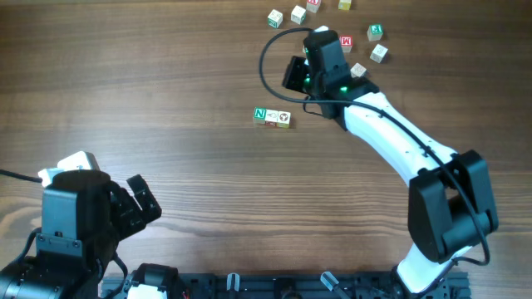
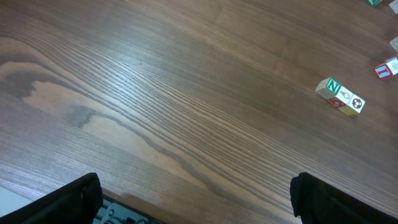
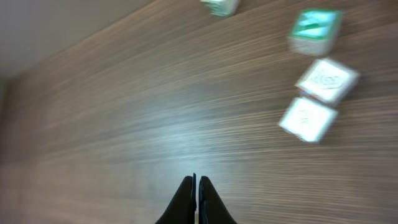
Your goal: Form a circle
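Three letter cubes are sitting in a short row (image 1: 272, 118) near the middle of the table (image 1: 150, 91) in the overhead view, faces touching, with a green N at the left end. No ring is showing; this straight run is the only grouping. About eight loose cubes (image 1: 379, 53) are lying scattered along the far edge, apart from one another. The right gripper (image 1: 293, 76) is hanging between the row and the scatter, its white arm stretching back to the near right. The left gripper (image 1: 140, 203) is resting at the near left, well apart from every cube, its jaws spread.

Left wrist view: the left gripper (image 2: 196, 182) is showing both fingers (image 2: 74, 199) at the bottom corners, spread wide over bare wood with nothing between them. The row (image 2: 339, 96) is lying far off to the upper right, and a red-marked cube (image 2: 385, 68) is sitting beyond it.

Right wrist view: the right gripper (image 3: 198, 193) is holding its jaws pressed together, pinching nothing. Three blurred cubes (image 3: 326, 79) are lying in a line at the upper right, the farthest one green-topped; I cannot tell whether they are touching.
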### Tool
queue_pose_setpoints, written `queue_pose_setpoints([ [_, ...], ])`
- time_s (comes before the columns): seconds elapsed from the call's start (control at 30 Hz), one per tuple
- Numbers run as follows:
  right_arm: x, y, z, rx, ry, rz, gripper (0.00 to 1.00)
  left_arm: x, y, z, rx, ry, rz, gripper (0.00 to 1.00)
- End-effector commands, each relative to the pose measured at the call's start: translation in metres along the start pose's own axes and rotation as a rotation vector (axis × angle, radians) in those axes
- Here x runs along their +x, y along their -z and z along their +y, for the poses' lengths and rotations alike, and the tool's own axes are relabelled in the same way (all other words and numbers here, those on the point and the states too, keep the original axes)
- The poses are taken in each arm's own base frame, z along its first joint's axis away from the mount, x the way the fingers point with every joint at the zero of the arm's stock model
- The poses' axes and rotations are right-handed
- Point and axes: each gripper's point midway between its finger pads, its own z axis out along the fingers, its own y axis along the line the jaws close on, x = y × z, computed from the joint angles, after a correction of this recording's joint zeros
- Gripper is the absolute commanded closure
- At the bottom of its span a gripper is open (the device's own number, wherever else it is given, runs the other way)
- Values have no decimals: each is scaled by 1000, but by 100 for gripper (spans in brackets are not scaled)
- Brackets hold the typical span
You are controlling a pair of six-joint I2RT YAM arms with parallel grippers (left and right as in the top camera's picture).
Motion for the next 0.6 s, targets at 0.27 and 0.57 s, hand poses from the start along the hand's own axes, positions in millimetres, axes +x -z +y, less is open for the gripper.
queue_pose_setpoints([
  [0.27,108,-64,54,-104,157,151,95,-1,-1,3,-18,17,-9,0],
  [0.57,129,-70,66,-35,227,86,95,-1,-1,3,-17,17,-9,0],
])
